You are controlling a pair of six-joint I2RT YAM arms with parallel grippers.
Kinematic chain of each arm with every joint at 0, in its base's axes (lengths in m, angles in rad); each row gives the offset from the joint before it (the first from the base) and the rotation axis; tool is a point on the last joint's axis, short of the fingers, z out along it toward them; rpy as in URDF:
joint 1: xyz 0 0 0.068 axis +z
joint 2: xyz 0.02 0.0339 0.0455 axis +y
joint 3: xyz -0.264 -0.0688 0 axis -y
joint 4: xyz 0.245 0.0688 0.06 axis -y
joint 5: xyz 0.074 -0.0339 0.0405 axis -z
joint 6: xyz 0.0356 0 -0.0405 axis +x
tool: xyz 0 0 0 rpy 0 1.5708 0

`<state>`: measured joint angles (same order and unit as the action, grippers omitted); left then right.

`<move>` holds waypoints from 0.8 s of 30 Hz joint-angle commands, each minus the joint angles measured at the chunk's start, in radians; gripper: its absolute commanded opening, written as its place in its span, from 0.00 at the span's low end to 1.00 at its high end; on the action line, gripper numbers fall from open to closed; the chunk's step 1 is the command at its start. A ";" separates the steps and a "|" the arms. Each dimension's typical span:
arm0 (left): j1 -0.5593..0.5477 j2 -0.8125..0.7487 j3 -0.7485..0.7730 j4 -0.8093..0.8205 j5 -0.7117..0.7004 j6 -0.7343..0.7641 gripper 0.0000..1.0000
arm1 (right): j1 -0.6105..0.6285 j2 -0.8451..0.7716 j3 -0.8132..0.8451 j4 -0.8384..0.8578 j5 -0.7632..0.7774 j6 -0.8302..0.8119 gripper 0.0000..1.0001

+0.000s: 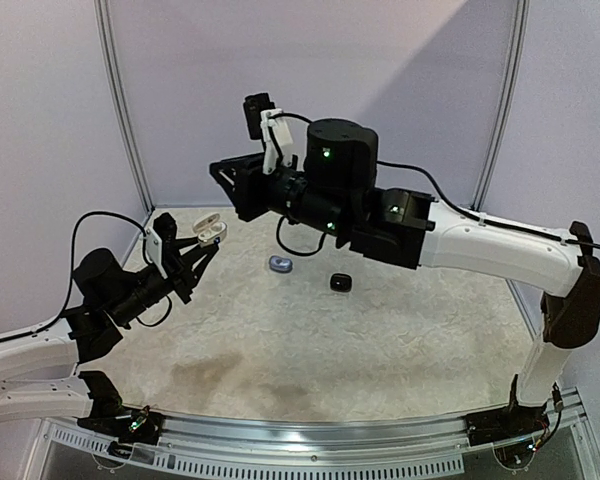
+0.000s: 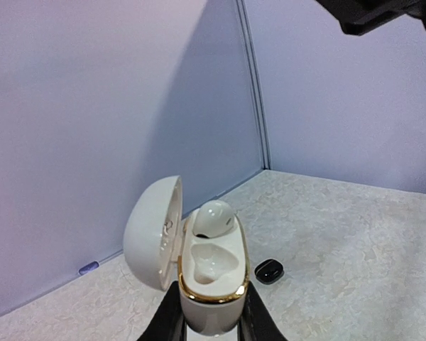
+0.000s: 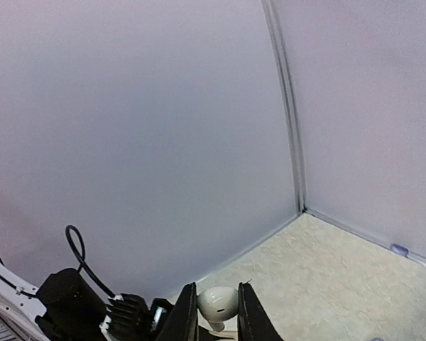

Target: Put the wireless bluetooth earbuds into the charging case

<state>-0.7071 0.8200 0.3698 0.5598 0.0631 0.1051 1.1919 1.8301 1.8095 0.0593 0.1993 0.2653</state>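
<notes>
The white charging case (image 2: 211,298) with a gold rim is clamped upright between my left gripper's (image 2: 211,323) fingers, lid swung open to the left. One white earbud (image 2: 213,217) sits in its far socket; the near socket is bare. From above, the case (image 1: 210,231) hangs over the table's back left, held by the left gripper (image 1: 202,244). My right gripper (image 3: 218,312) is shut on a second white earbud (image 3: 218,302). The right gripper (image 1: 230,185) hovers higher than the case, a little to its right.
A small black case (image 1: 340,283) and a lilac-grey one (image 1: 280,264) lie on the beige table, right of the held case. The black one (image 2: 268,271) shows just past the left fingers. Walls close the back and sides. A small purple mark (image 3: 399,249) sits at a wall's foot.
</notes>
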 commanded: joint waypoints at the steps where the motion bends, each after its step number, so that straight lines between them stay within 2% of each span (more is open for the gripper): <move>1: -0.012 0.002 0.003 0.067 -0.020 0.035 0.00 | 0.017 0.105 -0.042 0.240 -0.087 -0.115 0.00; 11: -0.011 -0.003 0.000 0.080 -0.018 -0.012 0.00 | 0.026 0.139 -0.097 0.347 -0.089 -0.119 0.00; 24: -0.011 -0.002 0.001 0.081 -0.029 -0.033 0.00 | 0.027 0.146 -0.148 0.356 -0.054 -0.097 0.00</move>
<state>-0.7071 0.8196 0.3698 0.6094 0.0437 0.0826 1.2156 1.9686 1.6791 0.3931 0.1242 0.1570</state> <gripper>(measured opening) 0.202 0.163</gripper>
